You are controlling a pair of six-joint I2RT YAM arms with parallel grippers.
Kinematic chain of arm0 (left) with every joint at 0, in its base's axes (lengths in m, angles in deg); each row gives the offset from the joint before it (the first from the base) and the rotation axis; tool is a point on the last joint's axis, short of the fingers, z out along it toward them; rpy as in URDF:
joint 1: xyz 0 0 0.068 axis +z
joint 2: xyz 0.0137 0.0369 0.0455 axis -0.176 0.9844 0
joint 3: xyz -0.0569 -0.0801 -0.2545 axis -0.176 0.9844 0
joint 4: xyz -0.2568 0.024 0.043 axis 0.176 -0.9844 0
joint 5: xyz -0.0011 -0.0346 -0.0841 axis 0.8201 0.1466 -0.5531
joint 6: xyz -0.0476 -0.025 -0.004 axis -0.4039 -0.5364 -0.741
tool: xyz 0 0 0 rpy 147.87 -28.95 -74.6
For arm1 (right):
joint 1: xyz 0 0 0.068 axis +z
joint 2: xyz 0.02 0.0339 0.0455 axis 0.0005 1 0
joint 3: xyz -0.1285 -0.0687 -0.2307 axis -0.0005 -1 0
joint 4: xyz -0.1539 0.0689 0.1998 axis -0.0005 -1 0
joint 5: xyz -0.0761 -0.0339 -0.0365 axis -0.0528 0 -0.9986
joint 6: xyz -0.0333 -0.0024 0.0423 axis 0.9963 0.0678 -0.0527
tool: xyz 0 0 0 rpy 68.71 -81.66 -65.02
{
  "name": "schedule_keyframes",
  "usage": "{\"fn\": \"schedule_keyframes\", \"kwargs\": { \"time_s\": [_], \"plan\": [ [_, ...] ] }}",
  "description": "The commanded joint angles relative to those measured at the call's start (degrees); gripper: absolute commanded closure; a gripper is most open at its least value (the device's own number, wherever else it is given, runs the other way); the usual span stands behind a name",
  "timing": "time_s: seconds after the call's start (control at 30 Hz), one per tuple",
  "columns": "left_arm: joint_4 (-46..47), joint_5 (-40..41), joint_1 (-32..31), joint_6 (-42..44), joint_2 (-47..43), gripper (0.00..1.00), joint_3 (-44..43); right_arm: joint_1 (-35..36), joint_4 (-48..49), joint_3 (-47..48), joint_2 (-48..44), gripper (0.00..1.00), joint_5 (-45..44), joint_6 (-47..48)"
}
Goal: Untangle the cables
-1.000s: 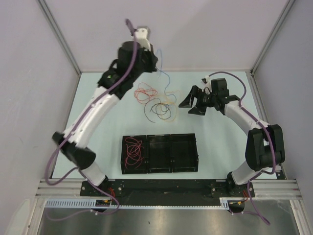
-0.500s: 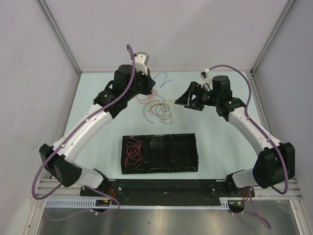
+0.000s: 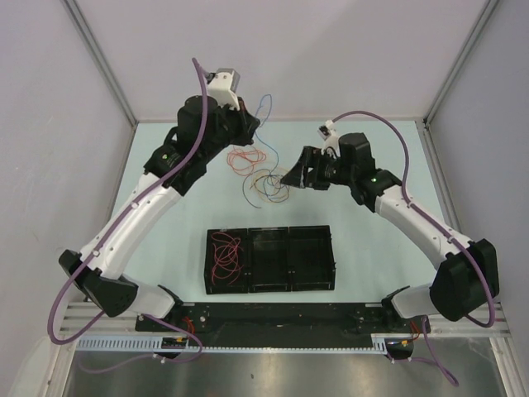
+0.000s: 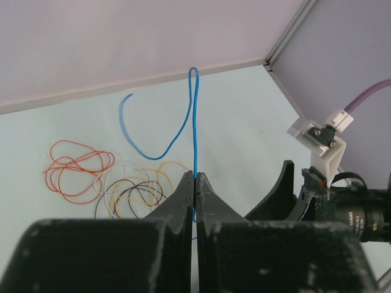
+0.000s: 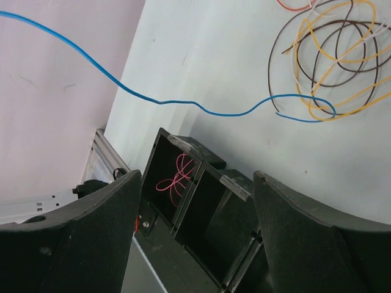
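My left gripper (image 3: 252, 126) is raised at the back of the table, shut on a blue cable (image 4: 194, 122) that rises from between its fingers (image 4: 183, 195) and loops back down. The cable's other end (image 5: 183, 104) runs into a pile of yellow, brown and white cables (image 3: 269, 186). Orange loops (image 3: 246, 157) lie just left of that pile. My right gripper (image 3: 295, 174) hovers open at the pile's right edge with nothing between its fingers (image 5: 110, 226). In its own wrist view the right gripper (image 5: 198, 175) looks past the pile (image 5: 330, 55) to the tray.
A black tray (image 3: 269, 288) with three compartments sits near the front of the table. A red cable (image 3: 225, 252) lies coiled in its left compartment. Metal frame posts and pale walls close in the back and both sides.
The right gripper has swung left to the edge of the pile, its jaws narrowing slightly. The left arm dipped, then rose again, still holding the blue cable.
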State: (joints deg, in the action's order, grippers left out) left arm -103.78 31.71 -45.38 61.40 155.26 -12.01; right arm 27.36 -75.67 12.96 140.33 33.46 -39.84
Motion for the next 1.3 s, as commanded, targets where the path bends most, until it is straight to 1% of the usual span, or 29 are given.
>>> {"fn": "schedule_keyframes", "kwargs": {
  "time_s": [0.0, 0.13, 0.17, 0.23, 0.27, 0.33, 0.47, 0.73, 1.0, 1.1, 1.13, 1.23, 1.27],
  "plan": [
    [-2.66, 2.34, -0.18, -3.98, 0.02, 1.00, -4.15, 3.34, 4.62, 0.27, -0.52, 0.24, -6.06, 3.62],
    [-5.30, 4.10, -0.18, -9.16, 1.25, 1.00, -7.31, 8.69, 8.13, -1.82, -1.56, 0.26, -17.91, 7.56],
    [-6.52, 4.53, -0.09, -10.22, 1.60, 1.00, -8.02, 10.44, 11.36, -2.79, -2.00, 0.26, -19.33, 8.18],
    [-7.93, 5.06, -0.09, -13.28, 2.82, 1.00, -10.55, 11.77, 14.18, -3.94, -1.92, 0.26, -22.75, 8.89],
    [-10.37, 6.63, -0.09, -14.61, 3.53, 1.00, -11.62, 12.21, 15.94, -4.64, -1.75, 0.26, -23.47, 8.98],
    [-12.67, 7.35, 0.17, -18.03, 4.59, 1.00, -14.68, 12.83, 17.10, -4.91, -1.13, 0.27, -25.49, 8.98],
    [-13.74, 6.83, 0.26, -20.16, 6.08, 1.00, -16.46, 13.36, 21.05, -4.91, 1.06, 0.28, -26.37, 9.33],
    [-14.00, 6.56, 0.61, -22.01, 7.49, 1.00, -17.69, 13.62, 23.87, -4.83, 2.12, 0.30, -28.40, 9.95],
    [-13.74, 5.86, 1.49, -22.97, 8.72, 1.00, -18.13, 14.15, 25.89, -4.65, 4.76, 0.37, -29.10, 9.42],
    [-13.91, 5.68, 1.93, -23.50, 8.98, 1.00, -18.04, 14.68, 26.95, -4.65, 5.99, 0.41, -29.54, 9.51],
    [-13.91, 5.59, 2.11, -23.50, 9.07, 1.00, -18.04, 14.77, 27.30, -4.56, 6.43, 0.44, -29.54, 9.42],
    [-14.09, 5.42, 2.46, -23.68, 8.99, 1.00, -17.95, 15.12, 27.56, -4.47, 6.95, 0.47, -29.54, 9.51],
    [-14.18, 5.33, 2.72, -23.76, 8.99, 1.00, -17.95, 15.29, 27.74, -4.47, 7.22, 0.48, -31.11, 9.60]
  ]
}}
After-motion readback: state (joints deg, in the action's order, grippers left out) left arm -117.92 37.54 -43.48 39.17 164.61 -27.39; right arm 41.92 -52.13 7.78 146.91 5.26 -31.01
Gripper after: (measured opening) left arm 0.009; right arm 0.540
